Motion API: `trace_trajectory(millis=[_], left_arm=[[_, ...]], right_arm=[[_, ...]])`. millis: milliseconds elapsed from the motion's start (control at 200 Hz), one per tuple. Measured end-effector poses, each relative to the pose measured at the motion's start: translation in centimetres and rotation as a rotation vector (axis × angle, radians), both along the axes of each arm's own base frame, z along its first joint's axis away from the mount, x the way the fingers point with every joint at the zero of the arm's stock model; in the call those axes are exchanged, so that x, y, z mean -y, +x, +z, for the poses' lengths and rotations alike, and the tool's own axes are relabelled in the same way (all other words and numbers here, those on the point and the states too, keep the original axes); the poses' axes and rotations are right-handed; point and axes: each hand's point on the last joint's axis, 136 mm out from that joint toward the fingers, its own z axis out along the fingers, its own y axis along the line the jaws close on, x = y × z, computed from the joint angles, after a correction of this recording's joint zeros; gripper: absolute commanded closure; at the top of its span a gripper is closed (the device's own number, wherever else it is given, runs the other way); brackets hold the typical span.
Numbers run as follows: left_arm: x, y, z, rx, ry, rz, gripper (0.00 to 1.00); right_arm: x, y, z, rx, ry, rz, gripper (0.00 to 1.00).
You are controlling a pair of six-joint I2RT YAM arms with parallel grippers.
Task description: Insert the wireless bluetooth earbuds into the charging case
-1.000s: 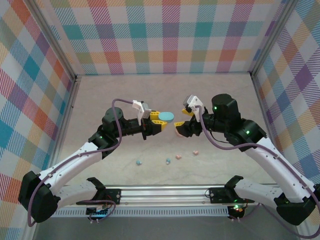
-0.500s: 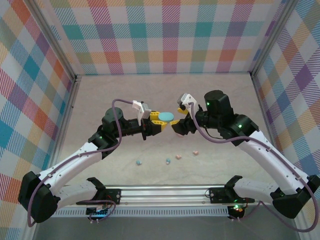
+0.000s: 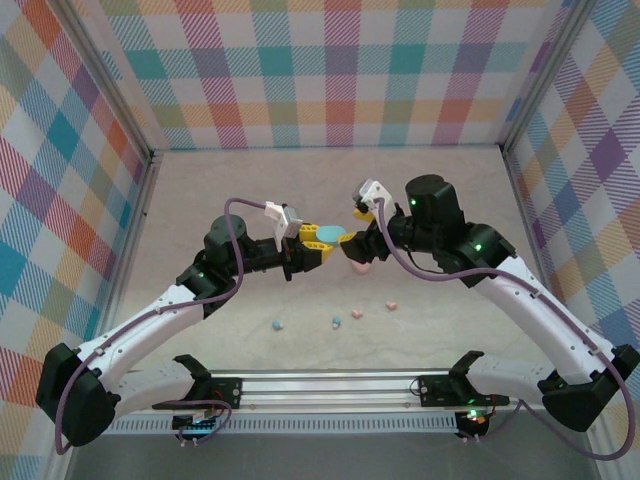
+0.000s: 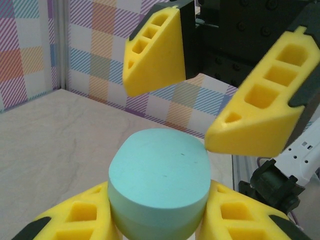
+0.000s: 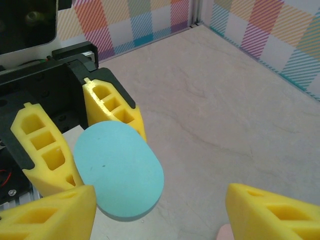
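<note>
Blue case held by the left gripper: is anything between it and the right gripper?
Nothing visible does. The right gripper is open, close to the blue case. The left gripper clamps only its sides.

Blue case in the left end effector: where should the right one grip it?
Probably the free rounded end of the blue case, sticking out past the left end effector clamping its sides. Come head-on from the opposite side, where the open right end effector faces it.

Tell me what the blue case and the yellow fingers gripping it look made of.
Blue case: likely hard plastic, matte; smooth, evenly coloured, no glare. Yellow fingers: probably rigid printed plastic, matte; crisp edges and rectangular cut-out pockets, though firm foam cannot be ruled out.
</note>
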Motion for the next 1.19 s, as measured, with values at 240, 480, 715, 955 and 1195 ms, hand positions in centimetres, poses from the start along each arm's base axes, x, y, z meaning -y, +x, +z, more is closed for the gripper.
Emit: trace_trajectory(millis=[240,480,715,955,1195], left_arm=[[0.0,-0.1,0.0,0.0,0.0,-0.002,0.76],[0.0,-0.3,-0.2,-0.004,0.001,-0.011,0.76],[0.0,-0.3,-0.2,-0.004,0.001,-0.013,0.76],[0.0,-0.3,-0.3,-0.009,0.004,-0.014,0.76],[-0.3,0.3,-0.8,-0.02,0.011,0.013,0.76]], right_arm=[[0.0,-0.1,0.0,0.016,-0.009,0.015,0.31],[-0.5,-1.5,-0.7,0.003,0.003,0.095,0.3],[-0.9,-2.2,-0.9,-0.006,0.01,0.147,0.3],[-1.1,-1.1,-2.3,-0.028,-0.034,0.115,0.31],[-1.1,-0.1,-2.4,-0.031,-0.069,0.073,0.32]])
